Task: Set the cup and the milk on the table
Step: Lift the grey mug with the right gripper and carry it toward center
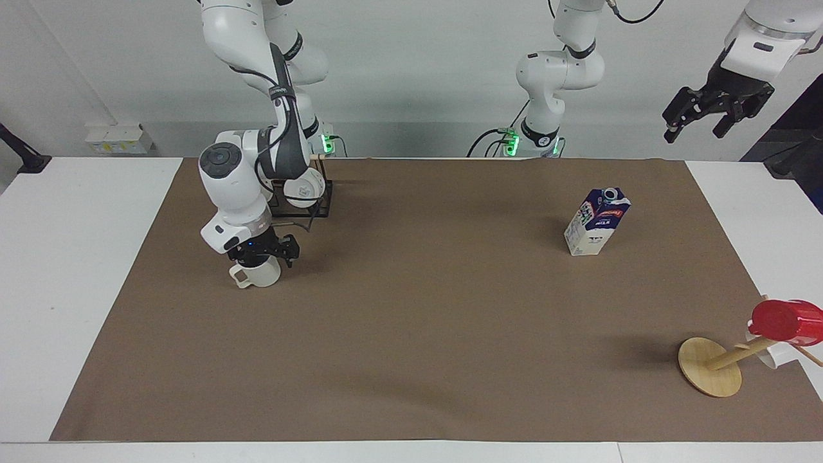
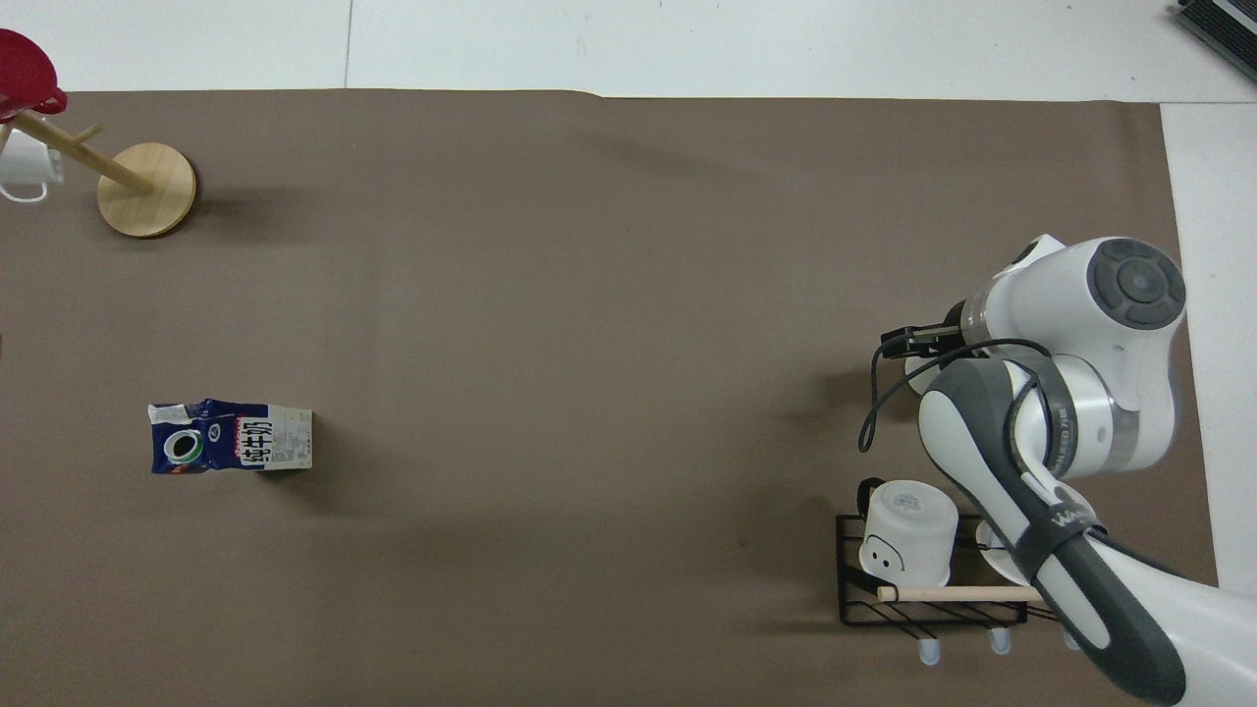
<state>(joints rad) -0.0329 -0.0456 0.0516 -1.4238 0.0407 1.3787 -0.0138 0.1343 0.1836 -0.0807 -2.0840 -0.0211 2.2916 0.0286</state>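
The cream-white cup stands upright on the brown-covered table, toward the right arm's end, its handle turned away from the robots. My right gripper is down on the cup's top, open, with its jaws spread over the rim; I cannot tell whether they touch it. In the overhead view the right arm hides nearly all of the cup. The blue and white milk carton stands upright toward the left arm's end, also seen as the milk from above. My left gripper waits open, high off the table's end.
A black wire rack with white mugs sits near the right arm's base, nearer to the robots than the cup; from above, one mug and part of another show on it. A wooden disc stand carries a red cup at the left arm's end.
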